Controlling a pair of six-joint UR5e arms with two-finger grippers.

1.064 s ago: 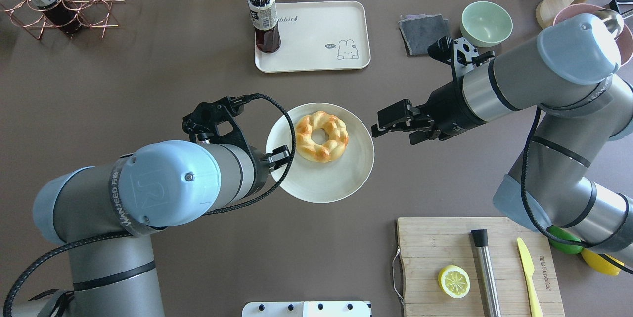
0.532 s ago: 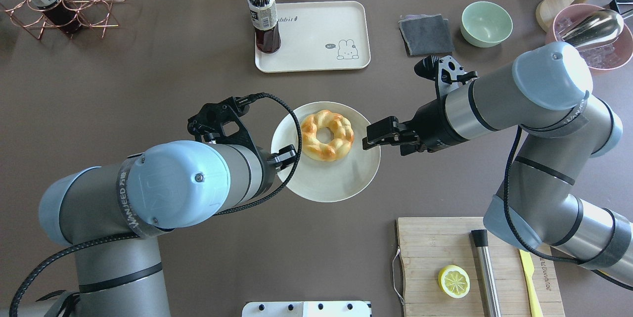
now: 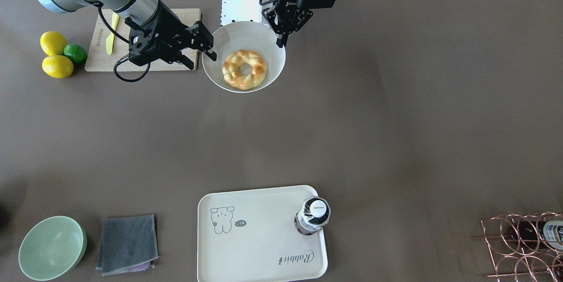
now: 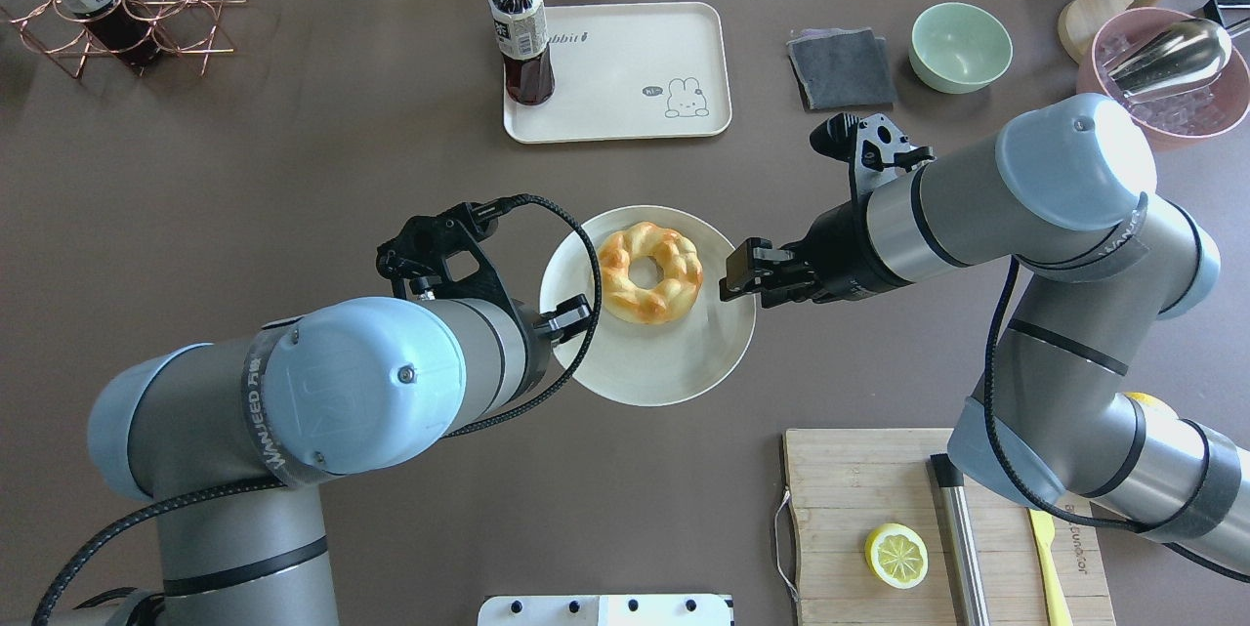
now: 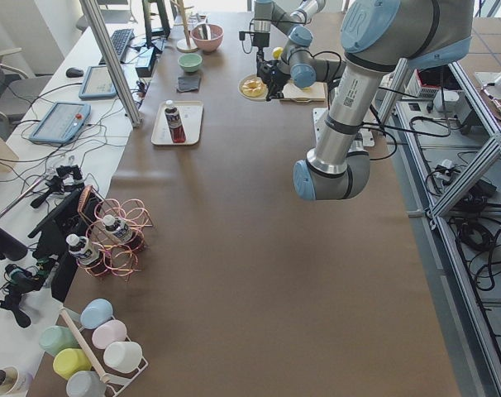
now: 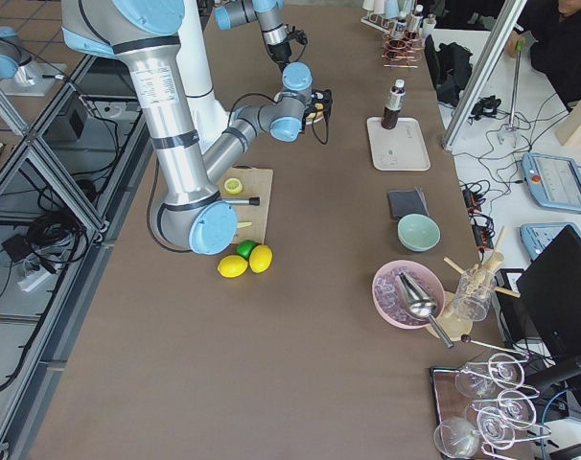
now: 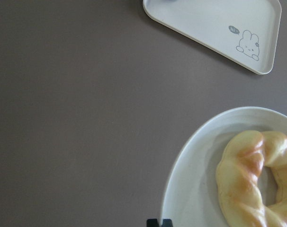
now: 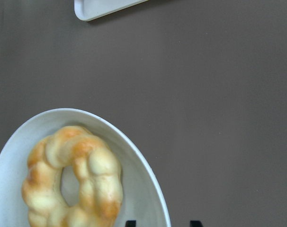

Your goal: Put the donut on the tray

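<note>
Scene: two grey robot arms are meeting over a dark brown surface (image 4: 293, 167), one at each side of a round white plate (image 4: 664, 367).
Donut position: the golden-yellow, brown-toasted braided ring donut (image 4: 681, 267) is lying flat on the plate's far half, well apart from the tray.
Donut look: it is showing plump twisted strands, a glossy crust that is browner along the ridges, and a clean centre hole.
Left tool: the left tool (image 4: 569, 318) is clamping the plate's rim on its own side, probably to steady or carry the plate. The plate is lifted clear of the surface.
Right tool: the right tool (image 4: 734, 274) is hanging open at the opposite rim, holding nothing. Its fingertips (image 8: 195, 223) are straddling the plate's edge beside the donut.
Tray: the large cream rectangular tray (image 4: 625, 69) with a grey rabbit drawing is waiting at the far side. A dark drinks bottle (image 4: 524, 40) is standing in one corner, leaving the rabbit end bare.
Progress: the donut is not yet on the tray.
</note>
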